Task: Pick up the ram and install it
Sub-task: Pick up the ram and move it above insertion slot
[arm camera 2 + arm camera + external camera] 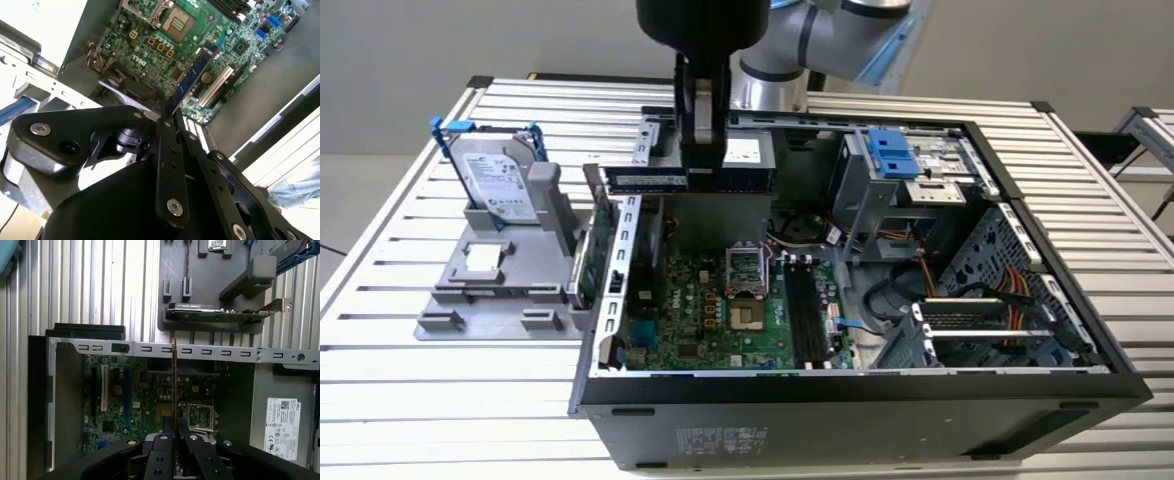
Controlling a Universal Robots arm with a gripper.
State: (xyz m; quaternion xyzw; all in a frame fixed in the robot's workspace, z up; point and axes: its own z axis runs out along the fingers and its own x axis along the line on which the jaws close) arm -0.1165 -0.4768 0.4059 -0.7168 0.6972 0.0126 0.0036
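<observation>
The black metal claw (pixel 703 172) hangs straight down from the grey robot arm (pixel 801 45). Its fingers are closed tight on the ram (pixel 647 180), a long, thin, dark blue-green circuit stick with a pale label. In the exterior view we see the stick held level, its long side running across the picture, pinched partway along its length. In the first wrist view it shows edge-on, a thin line reaching out from between the fingertips.

The ram is in the air above the open black computer case (pixel 854 400), which lies on its side. It is over the far part of the opening, toward the exterior view's left, and sits in no slot. Below it we see the green motherboard (pixel 694 310) with its square silver processor socket (pixel 743 270) and long black memory slots (pixel 803 320).

Beside the case, on the exterior view's left, stands a grey plastic holder (pixel 480 295). A silver hard drive with blue rails (pixel 496 175) stands upright in it. A green expansion card (pixel 215 311) rests on edge in the holder, near the case wall. Everything sits on a ribbed silver metal table (pixel 400 400).
</observation>
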